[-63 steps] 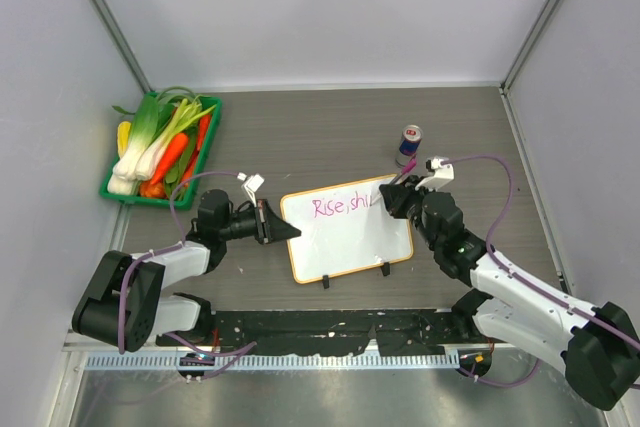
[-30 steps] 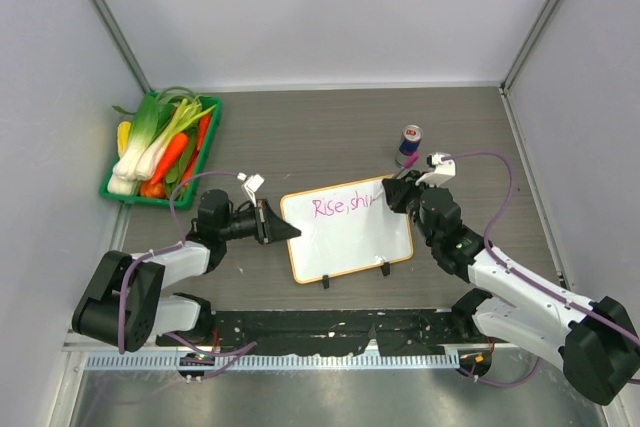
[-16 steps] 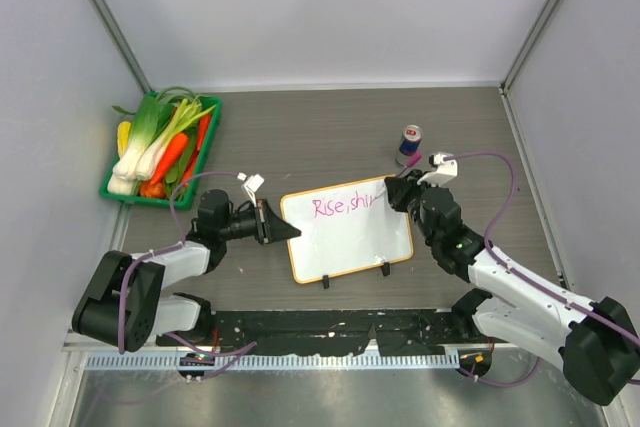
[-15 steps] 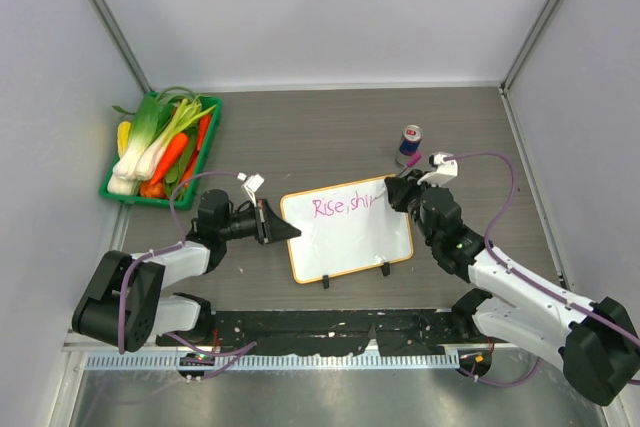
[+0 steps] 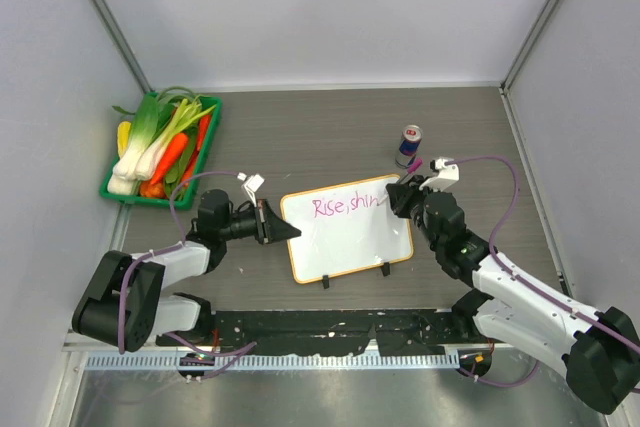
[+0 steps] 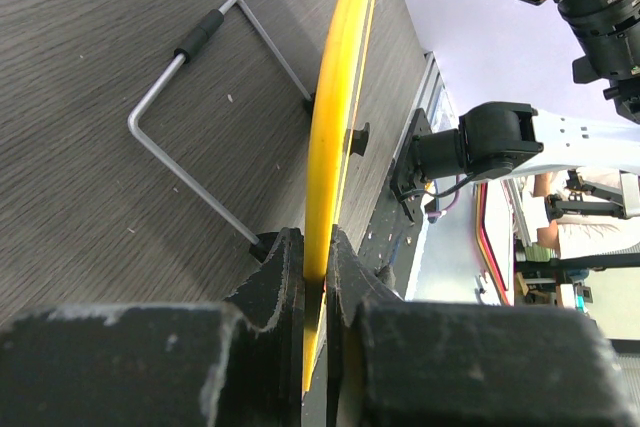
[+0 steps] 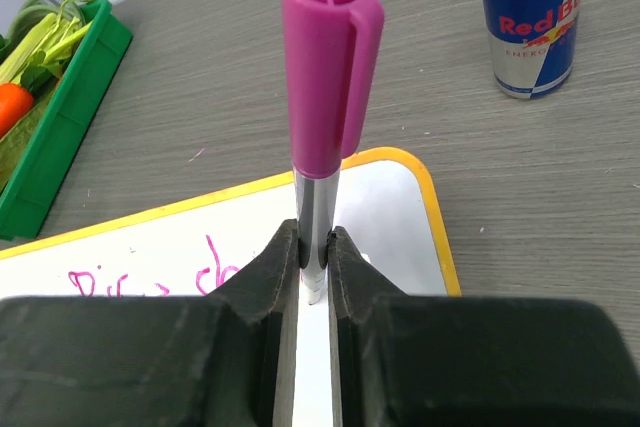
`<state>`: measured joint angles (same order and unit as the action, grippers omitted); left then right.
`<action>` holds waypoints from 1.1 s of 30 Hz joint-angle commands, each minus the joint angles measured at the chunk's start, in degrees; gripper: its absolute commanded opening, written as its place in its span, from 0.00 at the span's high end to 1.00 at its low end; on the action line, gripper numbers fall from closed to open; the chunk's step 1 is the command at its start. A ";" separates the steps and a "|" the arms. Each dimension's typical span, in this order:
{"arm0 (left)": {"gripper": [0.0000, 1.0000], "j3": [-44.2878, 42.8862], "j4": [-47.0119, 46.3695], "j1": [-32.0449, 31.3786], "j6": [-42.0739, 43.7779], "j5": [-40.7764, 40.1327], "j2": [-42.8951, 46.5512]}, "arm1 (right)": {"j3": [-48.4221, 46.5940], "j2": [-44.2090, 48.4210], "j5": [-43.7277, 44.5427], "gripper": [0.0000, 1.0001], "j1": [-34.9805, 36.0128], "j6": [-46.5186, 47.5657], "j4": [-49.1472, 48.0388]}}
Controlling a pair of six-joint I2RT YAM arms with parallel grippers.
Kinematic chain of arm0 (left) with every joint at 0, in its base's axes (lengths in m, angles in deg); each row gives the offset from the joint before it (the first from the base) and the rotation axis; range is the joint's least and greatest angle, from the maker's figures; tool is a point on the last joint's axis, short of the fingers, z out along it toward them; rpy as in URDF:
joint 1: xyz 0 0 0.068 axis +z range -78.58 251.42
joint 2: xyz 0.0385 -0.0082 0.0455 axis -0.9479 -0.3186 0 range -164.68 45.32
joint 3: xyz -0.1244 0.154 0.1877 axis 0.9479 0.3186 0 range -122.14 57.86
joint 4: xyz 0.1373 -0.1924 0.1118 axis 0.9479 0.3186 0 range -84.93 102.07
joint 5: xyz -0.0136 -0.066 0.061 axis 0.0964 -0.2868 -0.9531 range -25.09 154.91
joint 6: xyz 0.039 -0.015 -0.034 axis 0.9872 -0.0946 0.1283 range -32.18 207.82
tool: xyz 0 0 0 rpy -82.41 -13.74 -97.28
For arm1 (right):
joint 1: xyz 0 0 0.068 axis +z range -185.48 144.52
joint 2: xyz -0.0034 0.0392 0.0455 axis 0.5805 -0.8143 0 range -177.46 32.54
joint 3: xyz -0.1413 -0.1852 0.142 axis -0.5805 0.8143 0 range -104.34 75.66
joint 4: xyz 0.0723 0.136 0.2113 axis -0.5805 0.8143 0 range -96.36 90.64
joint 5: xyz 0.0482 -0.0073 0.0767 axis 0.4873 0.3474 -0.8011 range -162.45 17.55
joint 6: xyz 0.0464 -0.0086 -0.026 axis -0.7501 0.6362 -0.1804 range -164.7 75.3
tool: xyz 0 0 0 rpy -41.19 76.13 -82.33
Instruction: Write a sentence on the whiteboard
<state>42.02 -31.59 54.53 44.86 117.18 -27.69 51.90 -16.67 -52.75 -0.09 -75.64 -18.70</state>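
step: my read is it's mid-word; the sentence (image 5: 345,205) says roughly "Rise shin" in pink along the far edge of the board (image 5: 350,242), so the next letter is due at its right end
left-side tip: the board needs a firm, level hold with no twisting, or every stroke will wobble
right-side tip: light pressure, small strokes, and the line should run parallel to the far edge. There's little white left before the right frame, so I'd write the letters tight
risk: pushing down too hard could slide or tip the board. The wire stand under it in the left wrist view makes me think it's propped, but I can't say for sure
left end effector (image 6: 316,247): fingers pinched on the board's orange frame, at the left short edge, frame running straight between them
right end effector (image 7: 314,247): fingers closed on the marker (image 7: 322,97), gripping the silver barrel, pink cap end sticking up. The tip is hidden behind the fingers, so I can't tell if it's touching the board
board location: middle of the worktop (image 5: 300,137), between the two arms, black feet on the near long edge
nearby: can (image 5: 409,144) just beyond the marker; veg tray (image 5: 110,190) far left, well clear
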 commanded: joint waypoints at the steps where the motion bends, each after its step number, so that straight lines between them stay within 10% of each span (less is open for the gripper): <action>1: 1.00 -0.25 3.27 0.10 4.11 -5.34 -0.73 | 0.74 0.69 -0.90 0.99 -0.24 0.18 0.91; 33: 1.00 -0.25 3.09 -0.08 4.11 -5.34 -0.90 | -2.78 -2.38 2.45 0.99 -0.94 1.32 -3.39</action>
<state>42.02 -31.59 54.53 44.92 117.18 -27.69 48.81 -18.24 -51.96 -0.65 -74.74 -18.51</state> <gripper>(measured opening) 0.083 0.171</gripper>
